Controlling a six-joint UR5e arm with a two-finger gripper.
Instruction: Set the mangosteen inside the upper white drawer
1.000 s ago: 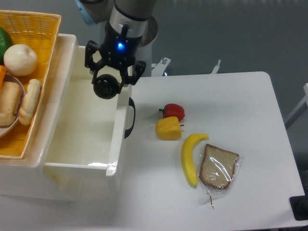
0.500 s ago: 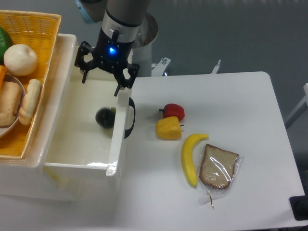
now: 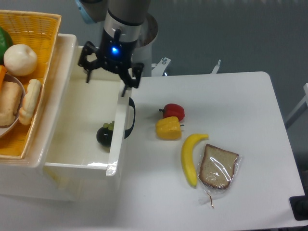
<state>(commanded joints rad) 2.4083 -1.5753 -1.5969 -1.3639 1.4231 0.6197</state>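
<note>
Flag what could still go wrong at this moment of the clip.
The mangosteen lies in the upper white drawer against its front wall; being round, it may roll if the drawer is pushed. The open claw hangs over the drawer's back corner, so a careless retreat might clip the rim or the black handle.

The upper white drawer stands open from above, and most of its floor is bare; only the mangosteen lies inside, against the front wall near the black handle. The hand, fingers spread, hangs over the drawer's far end, filling the room above that end. To one side the yellow woven basket borders the drawer's rim. On the bench, the red pepper, yellow pepper, banana and wrapped bread cluster near the middle; the far and front strips are bare.
</note>
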